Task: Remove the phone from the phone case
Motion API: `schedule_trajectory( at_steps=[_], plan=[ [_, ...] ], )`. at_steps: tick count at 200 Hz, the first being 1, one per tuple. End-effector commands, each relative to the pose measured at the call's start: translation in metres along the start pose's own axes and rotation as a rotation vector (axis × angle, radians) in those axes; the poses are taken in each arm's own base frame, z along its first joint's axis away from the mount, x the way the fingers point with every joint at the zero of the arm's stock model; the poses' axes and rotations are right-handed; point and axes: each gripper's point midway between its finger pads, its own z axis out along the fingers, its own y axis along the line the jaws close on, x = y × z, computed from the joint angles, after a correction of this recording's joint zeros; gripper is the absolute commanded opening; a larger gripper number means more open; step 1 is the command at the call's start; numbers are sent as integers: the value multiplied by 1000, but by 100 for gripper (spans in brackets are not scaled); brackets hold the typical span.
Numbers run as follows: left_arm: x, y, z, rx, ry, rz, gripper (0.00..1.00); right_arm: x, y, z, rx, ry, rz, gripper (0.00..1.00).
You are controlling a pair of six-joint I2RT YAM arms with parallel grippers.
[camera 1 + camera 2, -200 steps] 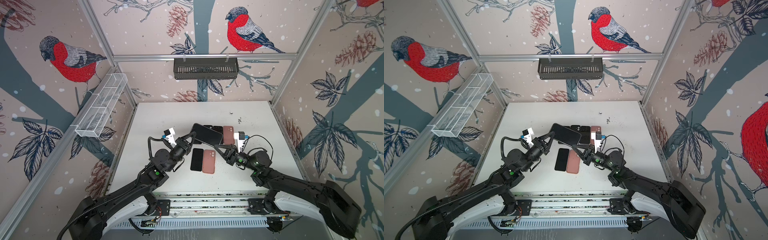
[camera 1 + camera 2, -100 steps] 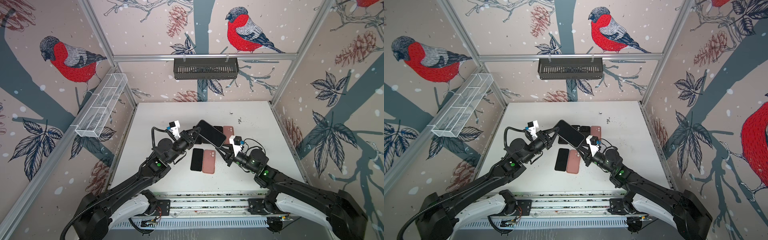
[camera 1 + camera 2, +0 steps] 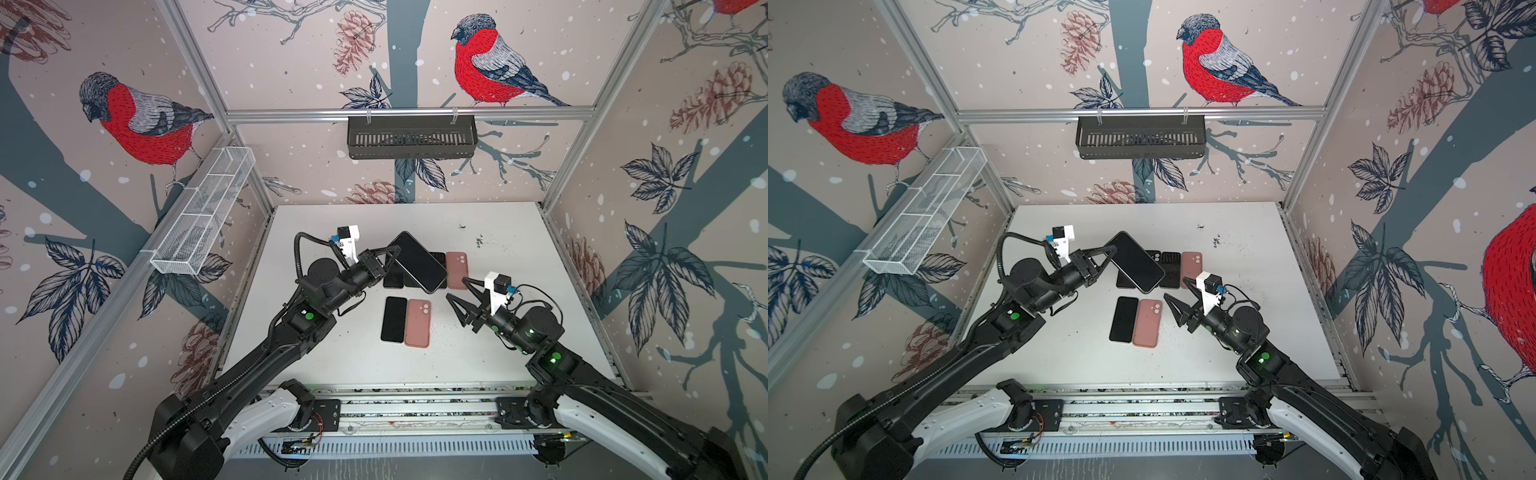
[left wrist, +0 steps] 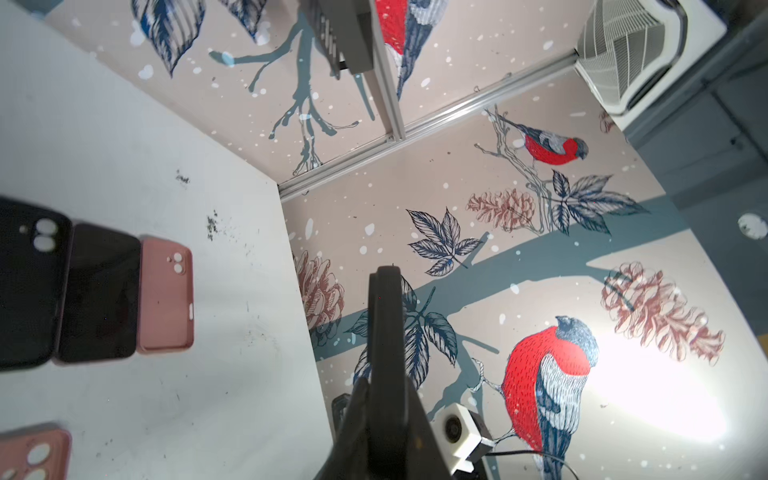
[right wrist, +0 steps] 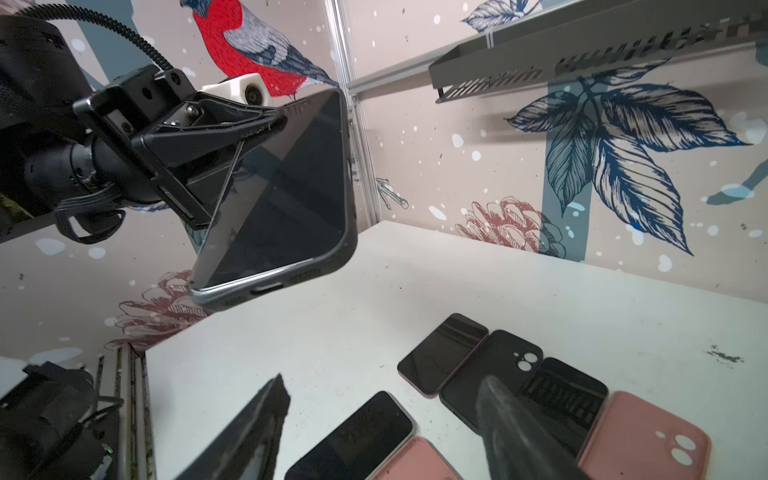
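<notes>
your left hand (image 3: 392, 253): clamped on the upper corner of the phone (image 3: 417, 262), which sits in its black case (image 5: 351, 232), held tilted above the counter (image 3: 498, 353) | your right hand (image 3: 456, 289): spread wide, empty, near the phone's lower end, not touching | counter: bare phone (image 3: 394, 319) and pink case (image 3: 417, 323) lying side by side

Top views: high, over whole worktop (image 3: 332, 374). Wrist views: close behind left tool (image 3: 390, 251), right tool (image 3: 456, 287); seemingly sharing phone row (image 5: 511, 361).
</notes>
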Motion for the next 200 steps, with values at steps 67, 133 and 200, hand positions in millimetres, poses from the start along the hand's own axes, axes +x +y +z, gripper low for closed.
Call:
schedule_trajectory(
  at_steps=[67, 133, 200],
  plan=[
    [47, -20, -3, 58, 488, 709, 0, 21, 31, -1, -173, 248, -301, 73],
    [72, -49, -33, 271, 556, 815, 0, 55, 64, 13, -390, 375, -372, 61],
    [77, -59, -41, 338, 556, 828, 0, 41, 86, 7, -513, 273, -431, 55]
  ],
)
